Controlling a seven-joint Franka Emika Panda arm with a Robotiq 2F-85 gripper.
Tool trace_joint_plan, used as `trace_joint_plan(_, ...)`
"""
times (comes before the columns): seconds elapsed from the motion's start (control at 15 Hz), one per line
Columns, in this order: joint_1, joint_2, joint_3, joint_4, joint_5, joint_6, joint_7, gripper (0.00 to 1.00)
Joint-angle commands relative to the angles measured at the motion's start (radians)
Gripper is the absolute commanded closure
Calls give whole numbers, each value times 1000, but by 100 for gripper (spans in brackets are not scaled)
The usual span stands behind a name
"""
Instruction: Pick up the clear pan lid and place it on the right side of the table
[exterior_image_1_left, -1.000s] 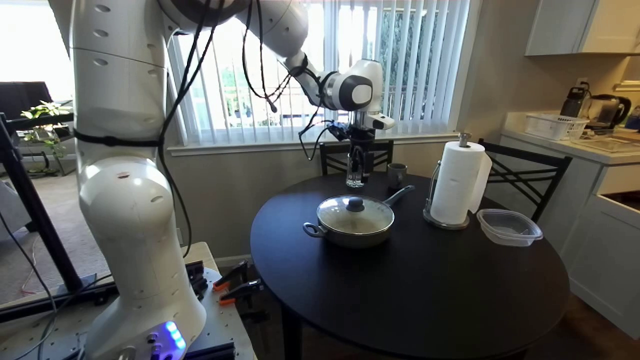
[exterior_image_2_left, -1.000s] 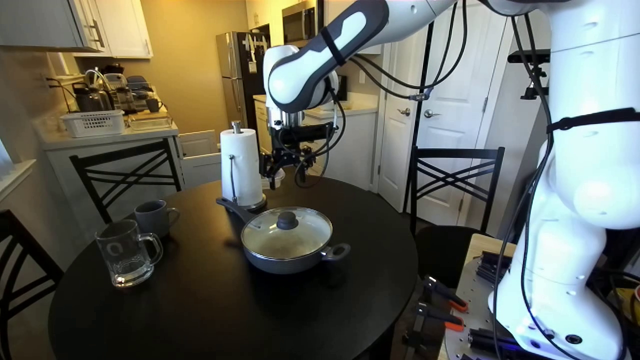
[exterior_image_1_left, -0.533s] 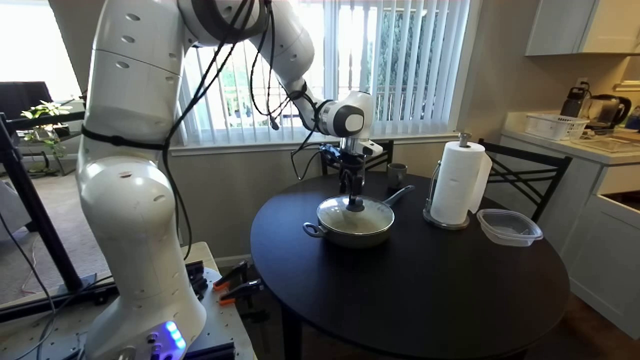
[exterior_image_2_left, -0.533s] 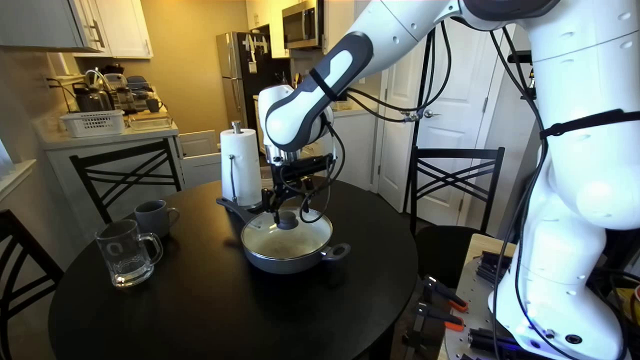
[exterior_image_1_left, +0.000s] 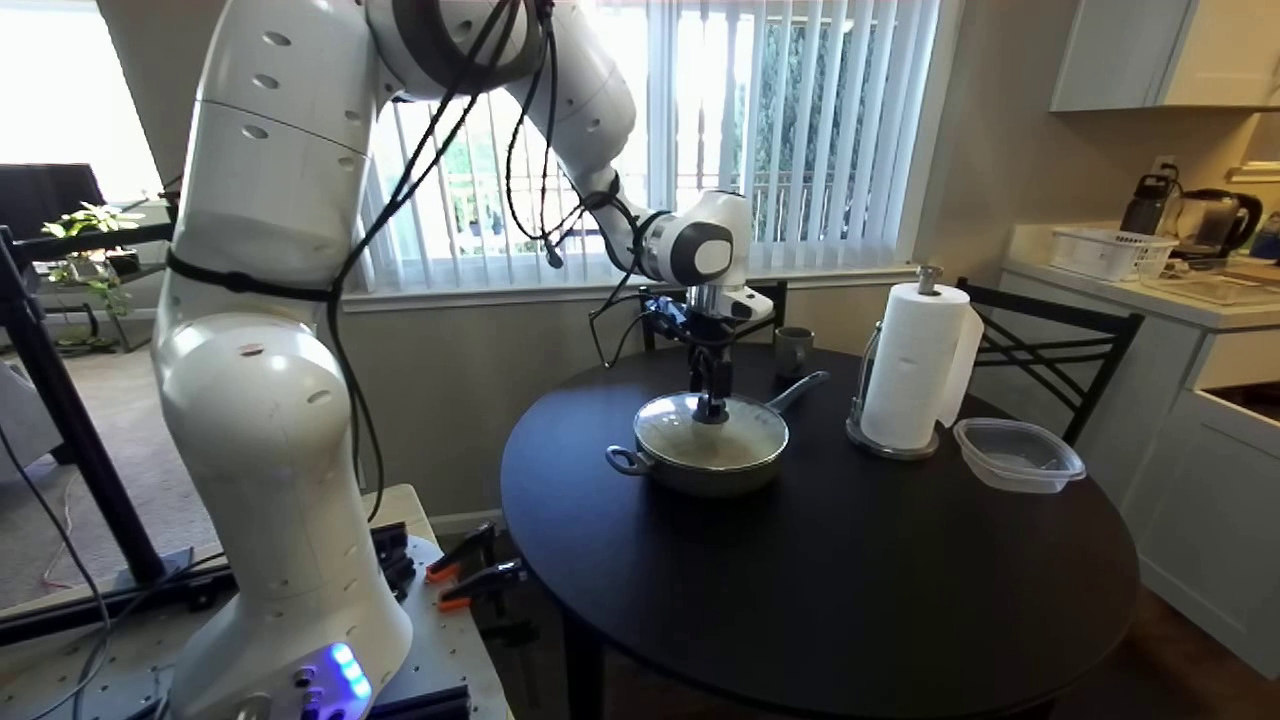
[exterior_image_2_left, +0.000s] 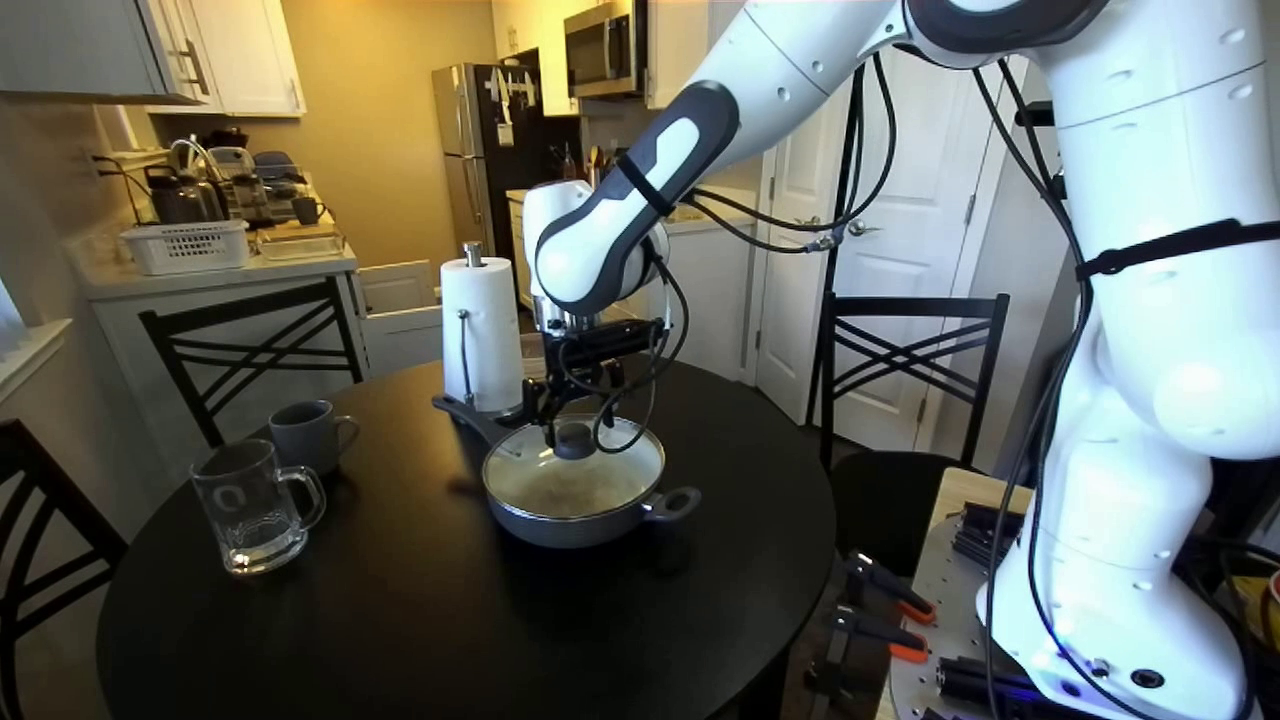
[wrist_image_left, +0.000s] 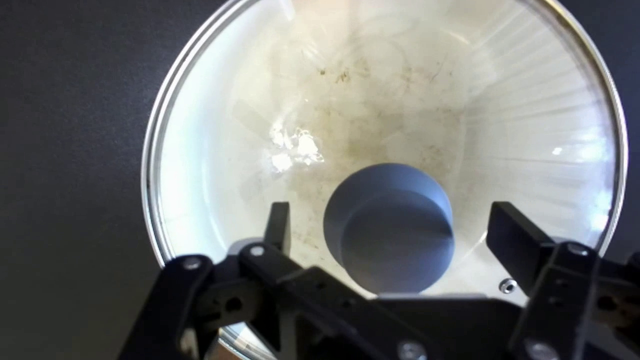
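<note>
The clear pan lid (exterior_image_1_left: 672, 436) lies on the grey pan (exterior_image_1_left: 715, 483) on the dark round table (exterior_image_1_left: 830, 600). The lid (exterior_image_2_left: 560, 485) and the pan (exterior_image_2_left: 570, 528) also show in an exterior view. In the wrist view the glass lid (wrist_image_left: 360, 95) has a thin metal rim and a dark round knob. My gripper (wrist_image_left: 390, 225) is open, with one finger on each side of the knob and a visible gap to both. In both exterior views the gripper (exterior_image_1_left: 711, 408) (exterior_image_2_left: 578, 436) is down at knob height, partly covering the knob.
A paper towel roll on a stand (exterior_image_1_left: 908, 370) is beyond the pan's long handle (exterior_image_1_left: 800, 390). A clear plastic bowl (exterior_image_1_left: 1018, 458) stands near the table edge. A glass mug (exterior_image_2_left: 255, 510) and a grey mug (exterior_image_2_left: 306, 437) stand on the table. Chairs surround it.
My gripper has come down from above the table to the lid's knob. In the last half second it has shifted slightly, its fingers now beside the knob. The lid and pan have not moved.
</note>
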Motion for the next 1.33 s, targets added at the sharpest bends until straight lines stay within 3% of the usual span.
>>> trace_joint_plan(0.0, 15, 15, -10, -8, -4, 31, 46, 0)
trace_joint_plan(0.13, 19, 22, -8, -8, -1, 35, 51, 4)
trace_joint_plan(0.2, 23, 24, -9, -11, -2, 47, 58, 27)
trace_joint_plan(0.33, 28, 26, -8, -11, -1, 56, 67, 31)
trace_joint_plan(0.73, 29, 18, -19, 0, -9, 58, 79, 69)
trace_joint_plan(0.8, 29, 20, -20, 2, -8, 54, 80, 70)
trace_joint_plan(0.87, 28, 20, -19, 2, -6, 50, 79, 70)
trace_joint_plan(0.93, 29, 22, -20, 4, -7, 46, 81, 20)
trace_joint_plan(1.27, 30, 25, -25, 2, -10, 46, 85, 1)
